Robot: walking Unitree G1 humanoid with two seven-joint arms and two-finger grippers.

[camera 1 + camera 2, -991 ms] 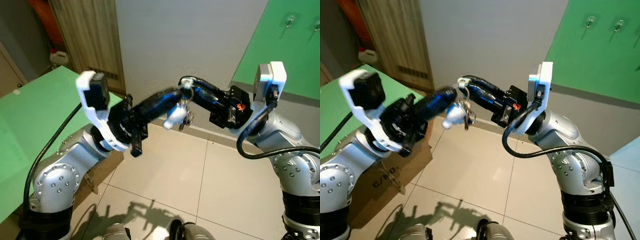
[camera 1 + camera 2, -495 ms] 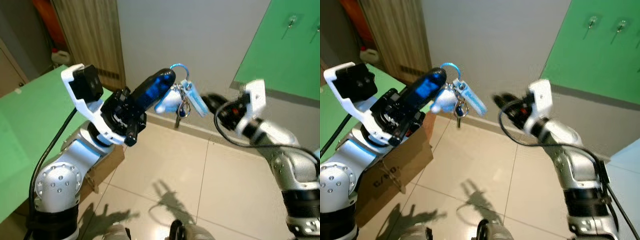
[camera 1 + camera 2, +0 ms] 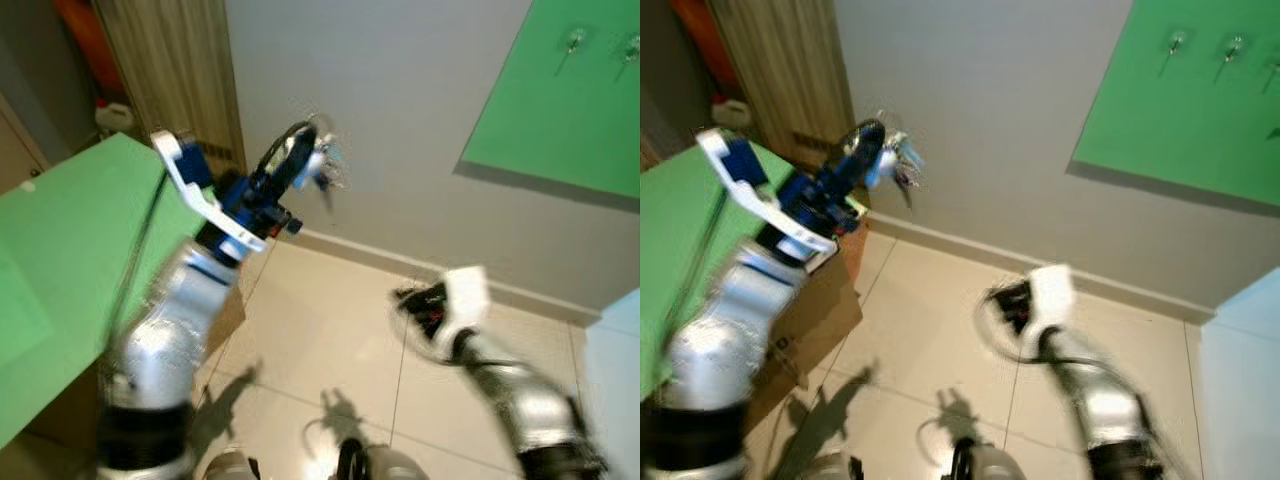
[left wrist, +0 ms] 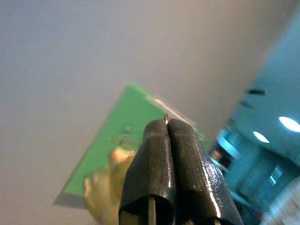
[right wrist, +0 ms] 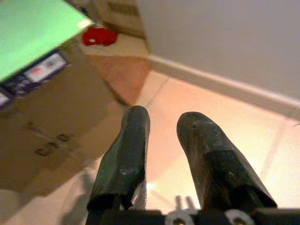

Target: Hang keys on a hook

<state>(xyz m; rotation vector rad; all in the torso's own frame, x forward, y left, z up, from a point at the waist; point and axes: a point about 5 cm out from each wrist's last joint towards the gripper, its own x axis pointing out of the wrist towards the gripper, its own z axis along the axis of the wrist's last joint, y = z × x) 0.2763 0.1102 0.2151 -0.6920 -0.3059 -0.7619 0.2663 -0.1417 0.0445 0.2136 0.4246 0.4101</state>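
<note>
Left gripper [image 3: 300,150], raised toward the grey wall [image 3: 400,110], has its fingers pressed together; the keys [image 3: 325,172] dangle blurred at its tip, apparently pinched there. Right gripper [image 5: 161,136] hangs low over the floor tiles [image 5: 262,154], parted, holding nothing.

You are looking at one bunch of keys [image 3: 322,165], too blurred for the keys in it to be counted. Two hooks [image 3: 1176,43] are showing on one green wall panel [image 3: 1180,120] in the left eye view, and part of a third is showing at the right eye view's edge. Two grippers are appearing: the left gripper [image 3: 297,152] and the right gripper [image 5: 161,136]. One cardboard box [image 3: 805,310] is sitting under one green table [image 3: 60,250]. One white jug [image 3: 112,116] is standing on the floor.
</note>
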